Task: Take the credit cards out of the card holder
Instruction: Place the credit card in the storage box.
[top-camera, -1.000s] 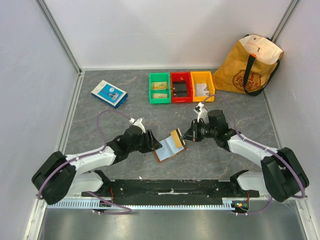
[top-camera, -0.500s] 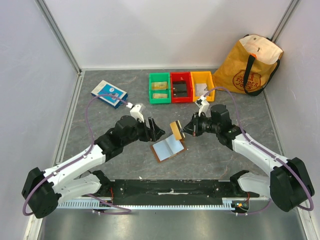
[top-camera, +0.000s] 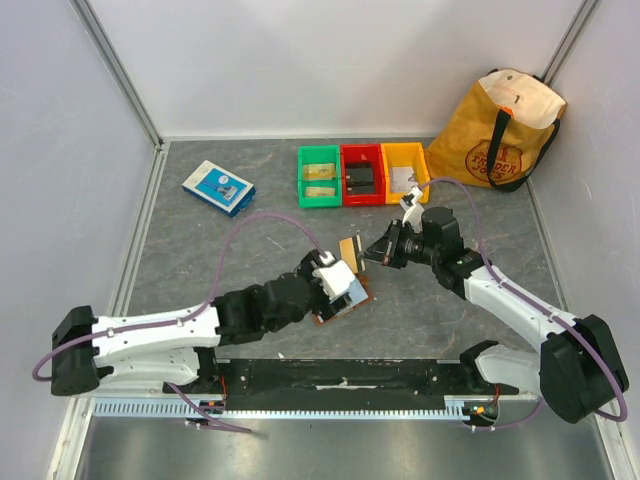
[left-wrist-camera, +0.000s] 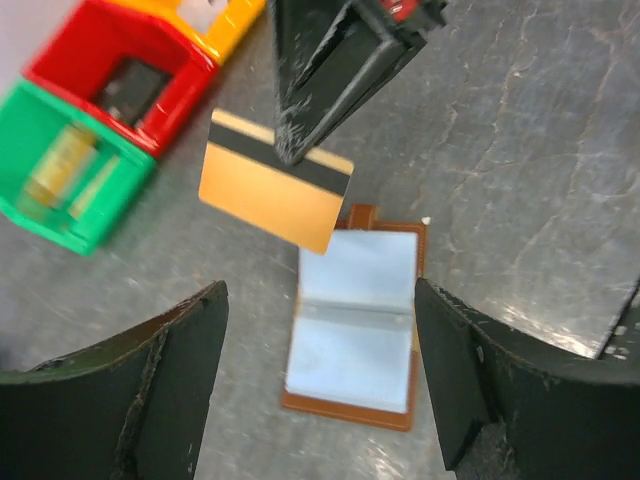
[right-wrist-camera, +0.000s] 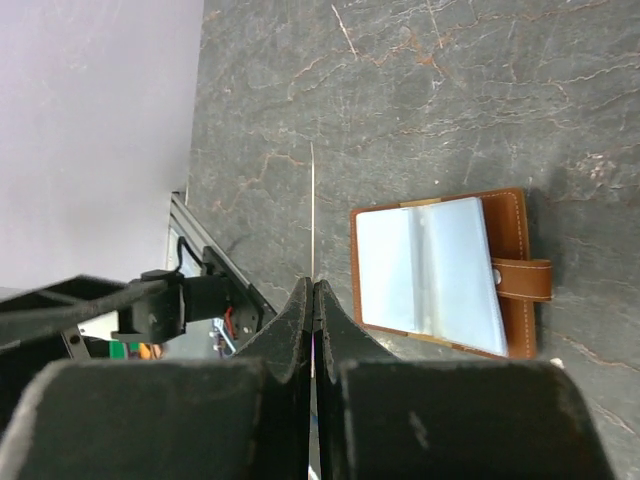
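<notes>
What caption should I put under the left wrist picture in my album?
Between the open left fingers, the right fingers hold a striped gold card clear of the open wallet.

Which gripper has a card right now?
The right gripper, shut on the gold dark-banded credit card; the left gripper is open and empty.

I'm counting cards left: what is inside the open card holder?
Only pale blue-grey sleeves show inside the card holder; no card is visible. Anything tucked behind the sleeves is hidden. The right gripper holds one card.
</notes>
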